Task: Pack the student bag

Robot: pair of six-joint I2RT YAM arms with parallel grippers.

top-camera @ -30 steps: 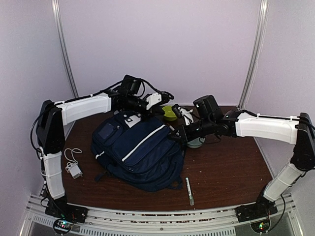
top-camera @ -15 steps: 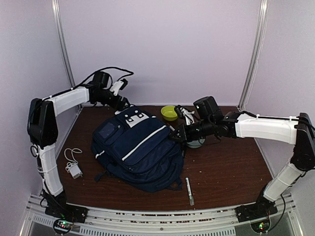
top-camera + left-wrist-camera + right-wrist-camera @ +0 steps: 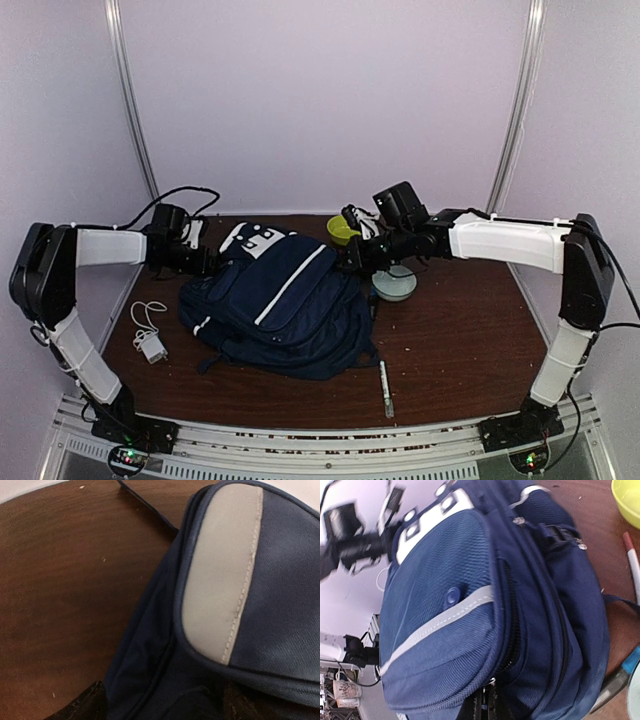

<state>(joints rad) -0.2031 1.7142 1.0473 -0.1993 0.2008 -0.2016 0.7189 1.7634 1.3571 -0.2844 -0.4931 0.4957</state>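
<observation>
From above, the student bag [image 3: 285, 305] lies in the middle of the table [image 3: 460, 330], the left gripper [image 3: 203, 260] just beside it; at the left wrist, its fingers [image 3: 80, 707] are spread wide; at the right wrist, the right gripper [image 3: 485, 702] pinches the bag's edge.

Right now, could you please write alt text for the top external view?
A large navy-blue fabric backpack with white stripe trim lies on a brown wooden table; the right gripper is shut at its right edge, the left gripper open at its left.
</observation>
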